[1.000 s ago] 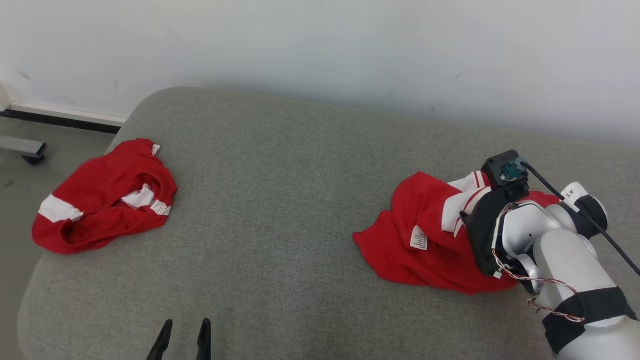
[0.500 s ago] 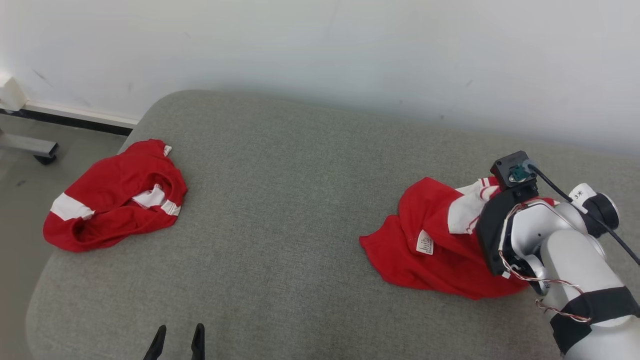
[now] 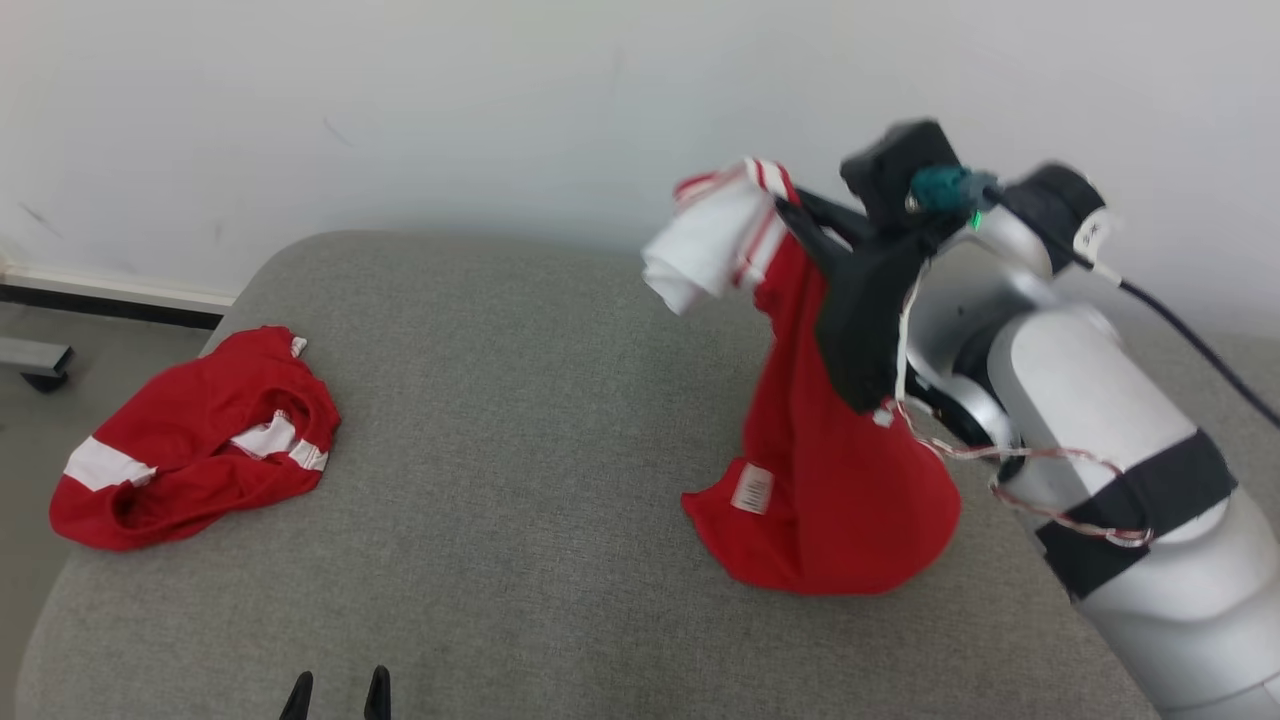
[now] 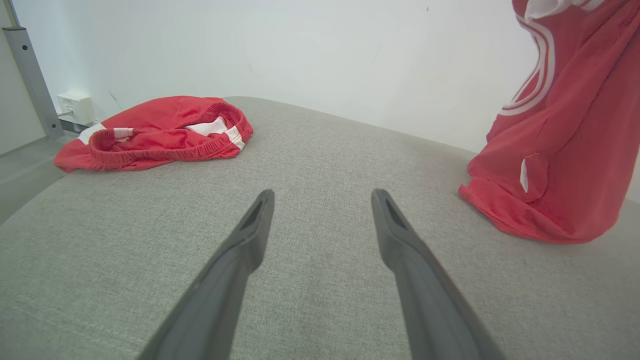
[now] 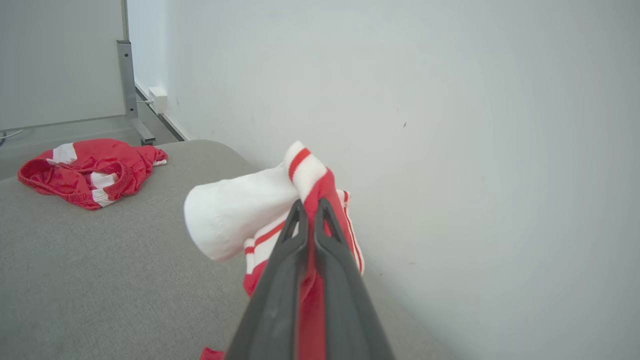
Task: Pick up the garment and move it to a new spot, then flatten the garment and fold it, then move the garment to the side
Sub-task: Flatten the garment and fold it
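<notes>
Obs: the garment (image 3: 830, 470), red with white trim, hangs in a tall drape over the right half of the grey cushion (image 3: 520, 420). Its top is pinched in my right gripper (image 3: 788, 208), with the fingers pressed together on red cloth. A white sleeve (image 3: 705, 250) with red stripes bulges out just past my fingertips. A white label (image 3: 752, 488) faces out low on the drape. The lower hem seems to rest on the cushion, but contact is not certain from the head view. My left gripper (image 4: 320, 200) hovers low over the cushion's near edge, fingers spread, nothing between them. A second red garment (image 3: 190, 440) lies crumpled at the far left end, well apart. Pale wall (image 3: 400, 100) behind.
</notes>
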